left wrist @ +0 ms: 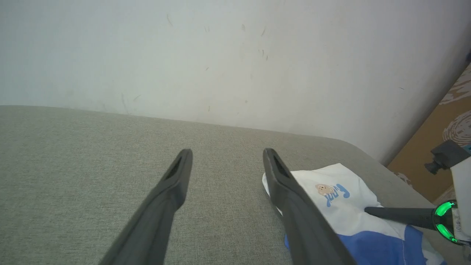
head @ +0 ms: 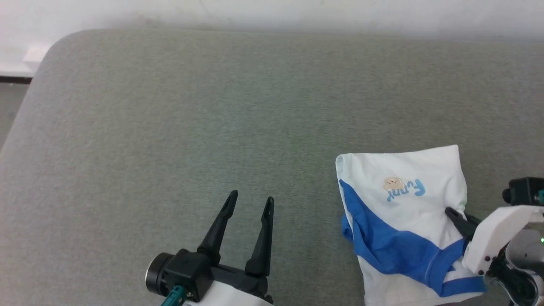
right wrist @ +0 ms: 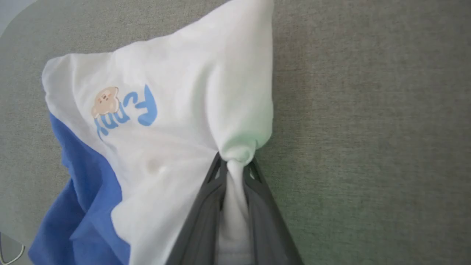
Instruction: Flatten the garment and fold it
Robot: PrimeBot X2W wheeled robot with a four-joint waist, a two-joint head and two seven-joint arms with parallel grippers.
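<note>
1. Garment point(head: 403, 221) lies bunched on grey cushion point(head: 170, 127), at near right.
2. Right gripper point(right wrist: 235, 161) pinches a fold at its white right edge.
3. Left gripper point(head: 250, 203) spread, apart from cloth, to its left.

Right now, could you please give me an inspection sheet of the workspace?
Surface: grey fabric-covered surface with a rounded far-left corner.
Job's things: garment, white with blue bands, bunched and unfolded at the near right; a small print faces up.
Clutter: nothing seen.
Grippers: left gripper open, over bare fabric, apart from the garment; right gripper shut on a pinch of white cloth at the garment's right edge.
Cables: a teal fitting at the left gripper's base, possibly a connector; a thin loose cable at the lower left of the right wrist view.
Surroundings: white wall behind; brown panel at the right of the left wrist view.
</note>
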